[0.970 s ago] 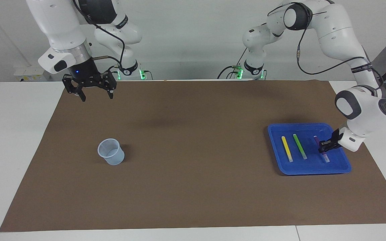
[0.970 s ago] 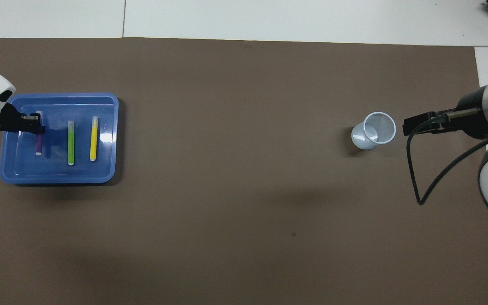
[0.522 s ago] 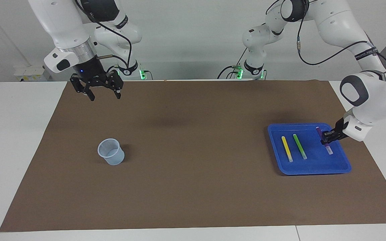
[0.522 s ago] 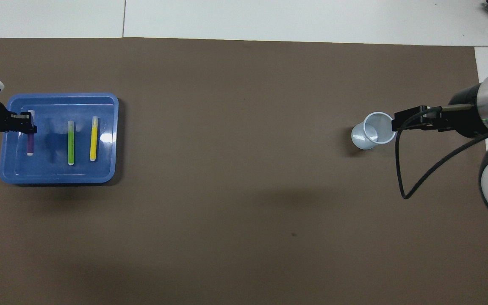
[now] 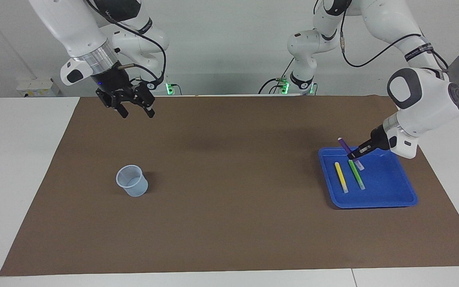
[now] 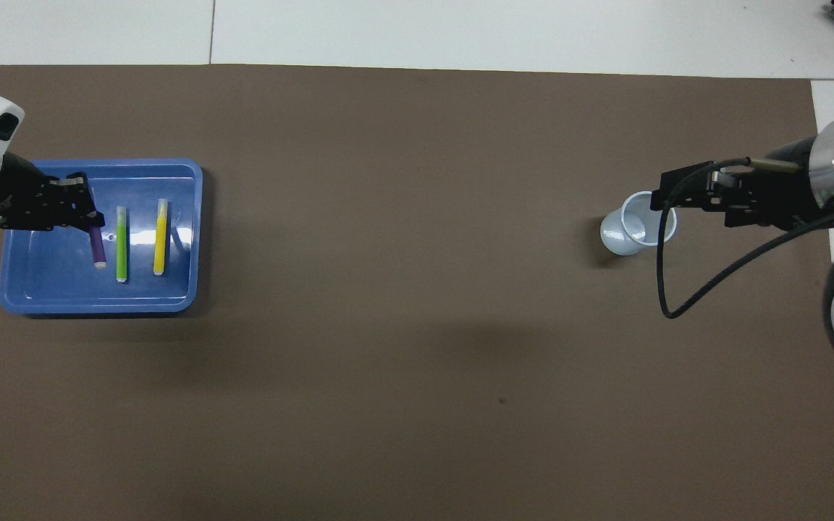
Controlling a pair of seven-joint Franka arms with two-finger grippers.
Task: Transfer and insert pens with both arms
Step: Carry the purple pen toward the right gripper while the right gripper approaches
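My left gripper (image 5: 355, 154) (image 6: 95, 221) is shut on the purple pen (image 5: 344, 145) (image 6: 98, 247) and holds it tilted in the air over the blue tray (image 5: 373, 201) (image 6: 98, 305). The green pen (image 5: 357, 175) (image 6: 121, 244) and the yellow pen (image 5: 341, 177) (image 6: 161, 237) lie side by side in the tray. My right gripper (image 5: 135, 112) (image 6: 670, 192) hangs open and tilted, high over the brown mat. From overhead it overlaps the rim of the clear plastic cup (image 5: 132, 180) (image 6: 634, 226), but the facing view shows it well above and apart from it.
The cup stands upright on the brown mat (image 5: 229, 199) toward the right arm's end, the tray toward the left arm's end. White tabletop (image 5: 18, 159) surrounds the mat. A black cable (image 6: 667, 289) loops down from the right wrist.
The left gripper has lifted the purple pen off the tray floor and carried it toward the green pen. The right gripper has swung toward the table's middle and tilted.
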